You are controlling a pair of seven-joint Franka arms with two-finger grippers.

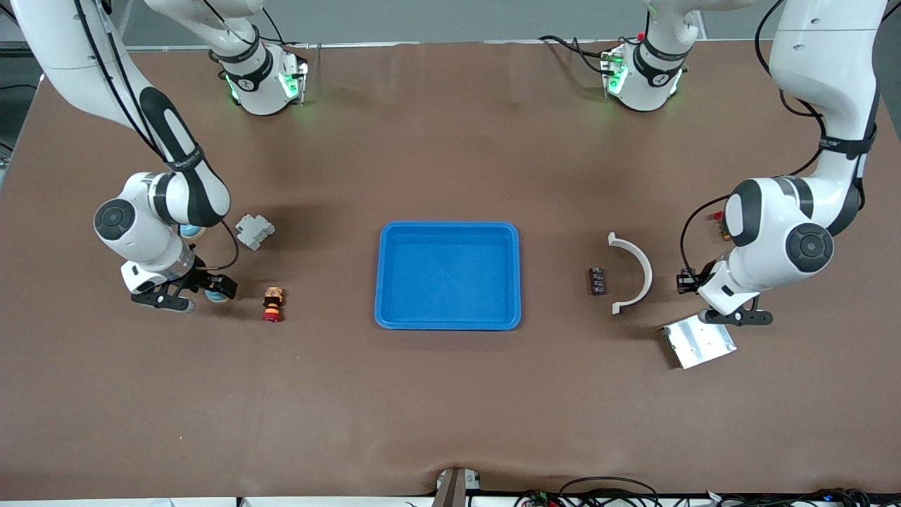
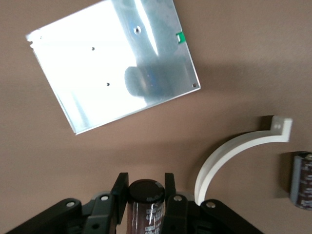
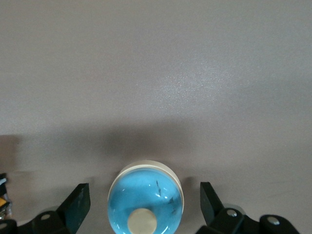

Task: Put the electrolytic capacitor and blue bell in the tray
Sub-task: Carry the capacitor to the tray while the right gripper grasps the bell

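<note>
The left gripper (image 2: 145,202) pinches a dark cylindrical electrolytic capacitor (image 2: 146,207) above the brown table (image 1: 450,394), while the right gripper (image 3: 145,204), fingers spread, straddles a round blue bell (image 3: 146,200).

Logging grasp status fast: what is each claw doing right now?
Left claw: closed on the electrolytic capacitor, over the table by the silver plate.
Right claw: open, straddling the blue bell, not gripping it.
</note>
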